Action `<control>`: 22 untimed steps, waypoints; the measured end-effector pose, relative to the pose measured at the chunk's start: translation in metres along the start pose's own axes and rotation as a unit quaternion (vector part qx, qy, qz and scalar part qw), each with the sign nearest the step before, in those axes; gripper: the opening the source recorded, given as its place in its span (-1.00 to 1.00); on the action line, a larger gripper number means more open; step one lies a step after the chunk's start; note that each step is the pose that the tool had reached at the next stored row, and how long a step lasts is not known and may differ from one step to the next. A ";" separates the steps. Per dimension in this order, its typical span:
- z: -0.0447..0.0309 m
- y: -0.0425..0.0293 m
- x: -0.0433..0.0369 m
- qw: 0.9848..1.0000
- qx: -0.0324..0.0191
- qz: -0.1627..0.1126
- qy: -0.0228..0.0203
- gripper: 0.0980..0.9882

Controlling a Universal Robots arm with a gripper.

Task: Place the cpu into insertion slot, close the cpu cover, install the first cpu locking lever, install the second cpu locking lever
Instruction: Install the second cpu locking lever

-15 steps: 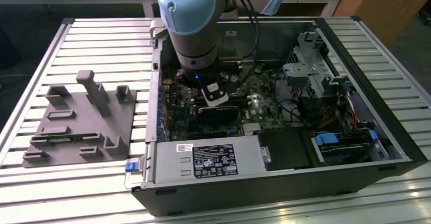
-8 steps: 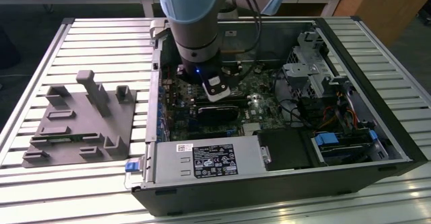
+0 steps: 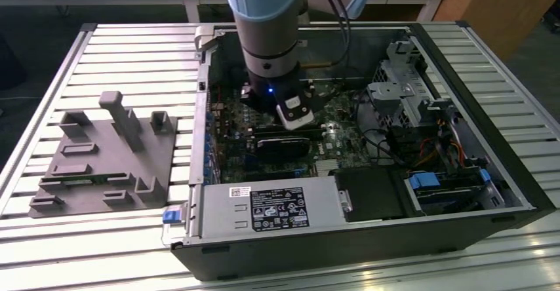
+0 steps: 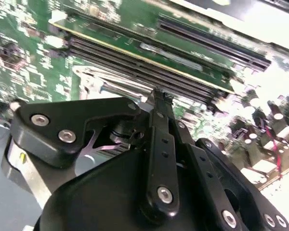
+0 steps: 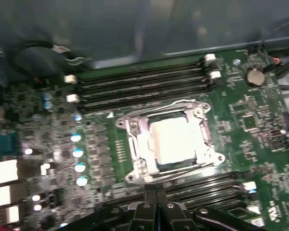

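Observation:
In the first wrist view the cpu (image 5: 176, 139) lies pale and square in the insertion slot (image 5: 203, 131) on the green motherboard. The silvery cpu cover (image 5: 137, 144) lies flat around it as a frame. Thin wire levers run along two sides of the slot, one at the far side (image 5: 183, 102) and one at the near side (image 5: 178, 174); I cannot tell whether they are latched. My gripper (image 5: 155, 191) hangs just off the slot's near side, its black fingers (image 4: 159, 103) together and holding nothing. In the exterior view the gripper (image 3: 296, 122) is low inside the open computer case.
Long black memory slots (image 5: 142, 82) flank the socket on both sides. The case walls (image 3: 203, 107), a drive cage (image 3: 398, 94), cables (image 3: 437, 150) and a power supply (image 3: 271, 209) close in around the arm. A grey fixture (image 3: 105, 160) stands on the slatted table at the exterior view's left.

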State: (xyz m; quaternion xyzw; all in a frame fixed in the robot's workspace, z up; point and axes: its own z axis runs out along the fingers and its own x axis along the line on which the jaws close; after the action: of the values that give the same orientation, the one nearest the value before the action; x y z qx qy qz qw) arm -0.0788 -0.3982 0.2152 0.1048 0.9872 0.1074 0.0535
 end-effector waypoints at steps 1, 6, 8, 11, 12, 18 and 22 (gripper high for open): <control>0.0004 0.0009 -0.0023 1.000 0.001 0.000 0.000 -0.98; 0.0027 0.0085 -0.0092 1.000 0.005 -0.001 -0.001 -0.98; 0.0037 0.0116 -0.0119 1.000 0.006 -0.001 -0.001 -0.98; 0.0052 0.0173 -0.0145 1.000 0.010 -0.001 -0.002 -0.98; 0.0057 0.0195 -0.0150 1.000 0.013 -0.002 -0.002 -0.98; 0.0092 0.0334 -0.0170 1.000 0.029 -0.004 -0.006 -0.98; 0.0121 0.0453 -0.0177 0.999 0.036 -0.005 -0.007 -0.98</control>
State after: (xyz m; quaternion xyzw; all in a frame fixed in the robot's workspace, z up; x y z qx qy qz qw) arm -0.0511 -0.3564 0.2151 0.1029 0.9905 0.0713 0.0569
